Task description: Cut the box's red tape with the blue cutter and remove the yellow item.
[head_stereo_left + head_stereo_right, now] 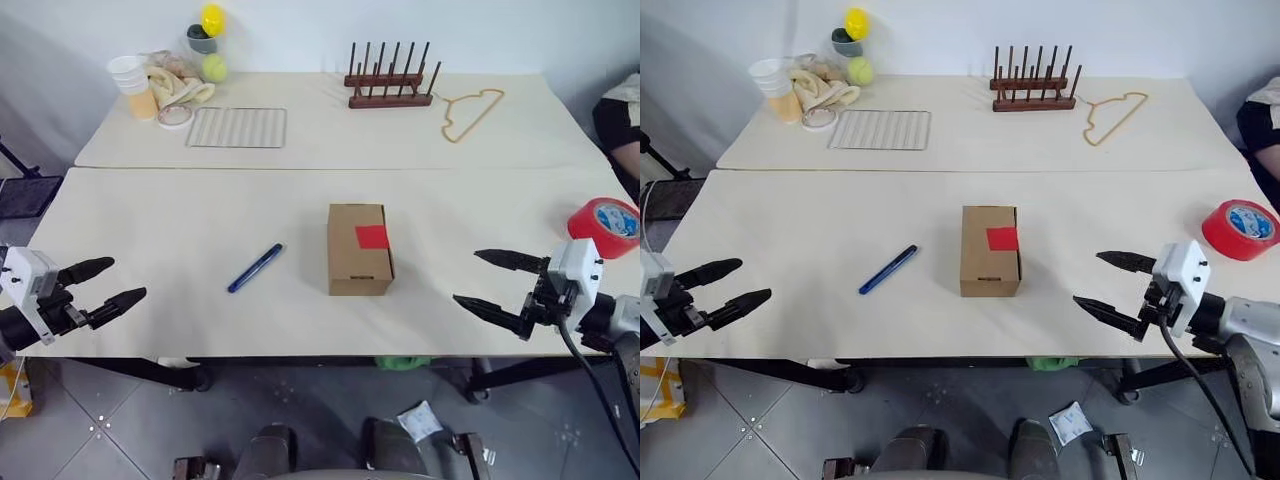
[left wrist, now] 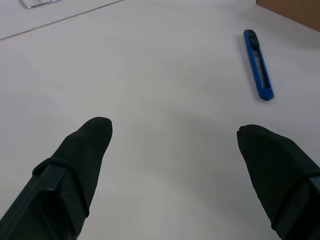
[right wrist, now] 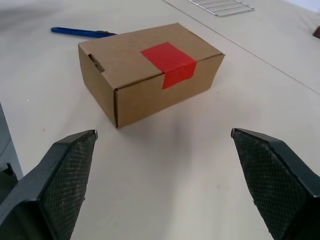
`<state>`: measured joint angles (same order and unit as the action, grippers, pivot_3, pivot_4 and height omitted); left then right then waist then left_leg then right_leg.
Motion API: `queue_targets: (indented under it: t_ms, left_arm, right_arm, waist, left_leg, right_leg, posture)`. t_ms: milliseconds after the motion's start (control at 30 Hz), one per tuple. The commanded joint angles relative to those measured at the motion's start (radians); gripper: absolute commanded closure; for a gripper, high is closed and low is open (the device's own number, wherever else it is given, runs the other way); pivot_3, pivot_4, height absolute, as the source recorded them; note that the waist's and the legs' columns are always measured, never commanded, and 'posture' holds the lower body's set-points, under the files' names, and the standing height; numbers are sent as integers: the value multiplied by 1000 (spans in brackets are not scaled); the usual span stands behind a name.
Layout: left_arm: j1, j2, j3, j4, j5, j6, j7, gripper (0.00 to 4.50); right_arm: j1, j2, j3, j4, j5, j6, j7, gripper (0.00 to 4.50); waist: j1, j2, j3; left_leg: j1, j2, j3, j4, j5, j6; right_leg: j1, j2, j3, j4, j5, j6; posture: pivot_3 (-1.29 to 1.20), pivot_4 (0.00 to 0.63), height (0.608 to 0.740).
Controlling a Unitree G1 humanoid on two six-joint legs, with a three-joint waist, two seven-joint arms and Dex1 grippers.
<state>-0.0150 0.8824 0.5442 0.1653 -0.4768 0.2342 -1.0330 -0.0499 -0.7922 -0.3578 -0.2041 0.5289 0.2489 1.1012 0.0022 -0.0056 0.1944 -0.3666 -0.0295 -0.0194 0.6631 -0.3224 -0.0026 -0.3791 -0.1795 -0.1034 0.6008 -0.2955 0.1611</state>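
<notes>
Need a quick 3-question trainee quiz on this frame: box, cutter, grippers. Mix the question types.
1. True or false: the red tape folds from the top of the box down onto one side.
2. The blue cutter lies: A) on top of the box; B) on the table, on the box's left, apart from it; C) in the left gripper.
3. Short answer: what state are the left gripper and the right gripper in, and is either holding anything?

Key
1. True.
2. B.
3. Both open; neither holds anything.
</notes>
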Motion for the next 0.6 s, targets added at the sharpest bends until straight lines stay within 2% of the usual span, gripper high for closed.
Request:
queue_targets:
  t_ms: [33,167,233,300,400,600]
  left_arm:
    - [-16,10,-14,-30,-6,15,5,25]
    - [-44,12,-56,-82,-36,93,-11,25]
    - [-77,-13,-86,-140,-45,121,24,424]
    - [-114,-36,-196,-217,8,118,45,914]
    - [-227,-91,-389,-251,112,120,89,1886]
    - [-420,-255,-623,-175,264,101,181,3656]
  right_arm:
    - [-2,5,-9,-34,12,-14,-18,0]
    - [-28,-3,35,-27,-25,9,-58,0]
    - [-70,-11,71,-14,-52,41,-99,388]
    - [-161,-10,137,10,-111,73,-152,919]
    - [-287,16,242,74,-211,65,-204,1987]
    - [-459,87,398,251,-356,26,-250,3912]
  waist:
    - [0,0,0]
    - [0,0,0]
    - [1,0,0]
    - [2,0,0]
    - [4,1,0]
    - [0,0,0]
  left_leg:
    - [0,0,0,0,0,0]
    - [0,0,0,1,-1,1]
    - [-1,0,0,2,-2,1]
    - [-1,0,0,3,-2,1]
    - [-1,-1,0,4,-2,1]
    - [-4,-2,0,4,-2,0]
  right_leg:
    - [0,0,0,0,0,0]
    - [0,0,0,0,0,0]
    - [0,0,0,0,0,0]
    - [0,0,0,0,0,0]
    - [0,-1,1,0,0,0]
    - [-3,0,0,1,0,1]
  posture:
    - [0,150,740]
    - [0,150,740]
    - [0,150,740]
    - [0,150,740]
    - [0,150,740]
    - [0,150,740]
